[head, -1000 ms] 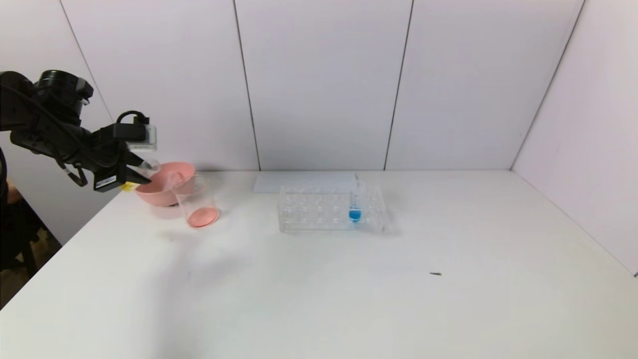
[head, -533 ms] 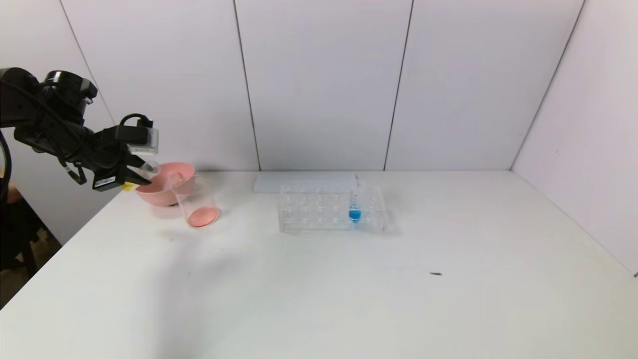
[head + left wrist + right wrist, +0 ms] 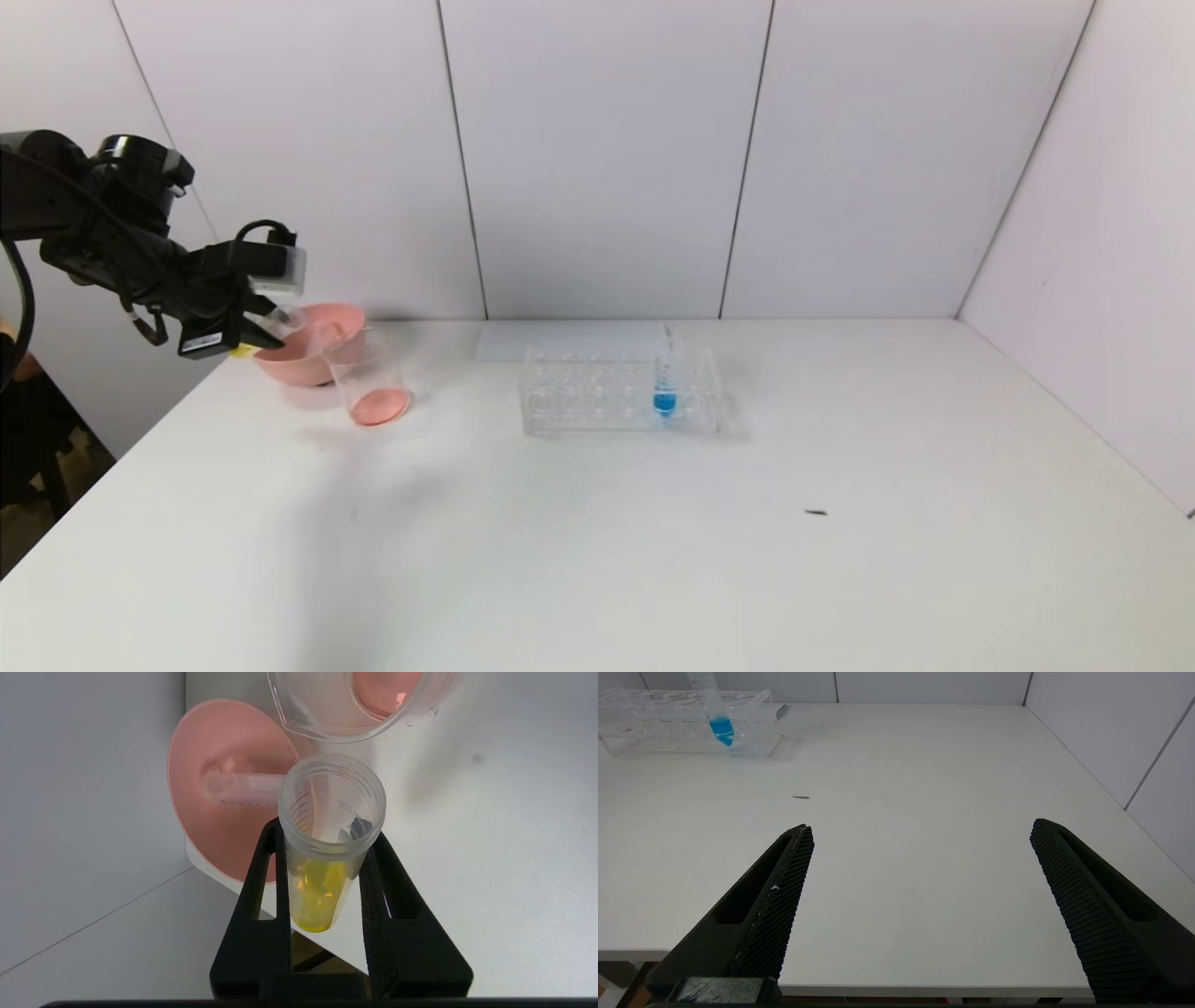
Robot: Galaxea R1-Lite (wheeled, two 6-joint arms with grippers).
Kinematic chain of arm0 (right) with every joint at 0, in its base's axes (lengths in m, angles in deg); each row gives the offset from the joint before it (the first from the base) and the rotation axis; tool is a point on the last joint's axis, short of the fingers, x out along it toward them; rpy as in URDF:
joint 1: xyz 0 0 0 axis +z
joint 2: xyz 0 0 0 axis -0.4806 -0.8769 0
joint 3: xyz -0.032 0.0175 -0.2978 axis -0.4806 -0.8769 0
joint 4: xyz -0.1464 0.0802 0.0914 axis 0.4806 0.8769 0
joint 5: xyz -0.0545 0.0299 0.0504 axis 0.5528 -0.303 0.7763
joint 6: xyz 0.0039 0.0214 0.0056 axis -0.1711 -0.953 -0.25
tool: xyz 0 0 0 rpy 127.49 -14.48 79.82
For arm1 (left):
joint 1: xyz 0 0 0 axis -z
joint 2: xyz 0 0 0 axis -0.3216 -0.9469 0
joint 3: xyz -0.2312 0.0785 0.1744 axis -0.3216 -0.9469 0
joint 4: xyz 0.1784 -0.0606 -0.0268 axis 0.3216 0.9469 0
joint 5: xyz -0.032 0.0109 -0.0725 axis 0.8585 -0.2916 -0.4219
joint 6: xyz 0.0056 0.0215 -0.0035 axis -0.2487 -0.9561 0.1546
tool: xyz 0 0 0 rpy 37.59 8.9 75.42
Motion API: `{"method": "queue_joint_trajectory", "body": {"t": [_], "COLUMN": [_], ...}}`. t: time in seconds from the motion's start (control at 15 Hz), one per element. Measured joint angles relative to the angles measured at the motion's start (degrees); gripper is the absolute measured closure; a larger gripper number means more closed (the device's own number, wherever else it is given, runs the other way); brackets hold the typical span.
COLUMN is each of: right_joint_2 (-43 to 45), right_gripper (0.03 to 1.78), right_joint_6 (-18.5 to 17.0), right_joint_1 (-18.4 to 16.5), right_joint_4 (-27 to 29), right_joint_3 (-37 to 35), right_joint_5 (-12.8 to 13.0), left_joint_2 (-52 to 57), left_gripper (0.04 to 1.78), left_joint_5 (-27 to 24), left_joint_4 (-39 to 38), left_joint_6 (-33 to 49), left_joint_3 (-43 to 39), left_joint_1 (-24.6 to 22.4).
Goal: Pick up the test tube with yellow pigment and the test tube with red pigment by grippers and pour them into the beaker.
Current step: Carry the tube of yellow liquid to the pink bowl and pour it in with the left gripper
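The left arm [image 3: 103, 247] was black, looped with cables, carrying a white-grey box [image 3: 280, 264]; flat, ridged black fingers [image 3: 775, 905].

A lab-style test bench.
A bare white table [image 3: 653, 523] boxed in by plain white panels holds a clear tube rack [image 3: 597, 392], a glass beaker [image 3: 369, 378] and a pink bowl [image 3: 303, 359].

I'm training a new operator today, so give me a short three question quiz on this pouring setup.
1. True or false: the left gripper is shut on the yellow-pigment tube.
2. What lies inside the pink bowl? A) an empty tube B) the blue tube C) nothing
3. Fill in: the blue tube stands in the ____.

Key: 1 true. 2 A, the empty tube. 3 rack. The beaker holds pink-red liquid; the right gripper is parked with jaws open.
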Motion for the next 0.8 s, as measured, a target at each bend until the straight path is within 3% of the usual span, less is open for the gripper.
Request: {"method": "queue_joint_trajectory", "body": {"t": [0.4,0.8], "right_joint_2": [0.0,0.0], "right_gripper": [0.11,0.11], "right_joint_6": [0.0,0.0], "right_joint_1": [0.0,0.0], "right_joint_4": [0.0,0.0], "right_joint_3": [0.0,0.0], "right_joint_5": [0.0,0.0], "left_joint_2": [-0.3,-0.3], "left_gripper": [1.38,1.38], "left_joint_5": [4.8,6.0], "left_joint_4": [0.0,-0.1], "left_joint_6": [-1.8,-2.0], "left_joint_3": [0.1,0.2], "left_joint_1": [1.0,2.1]}}
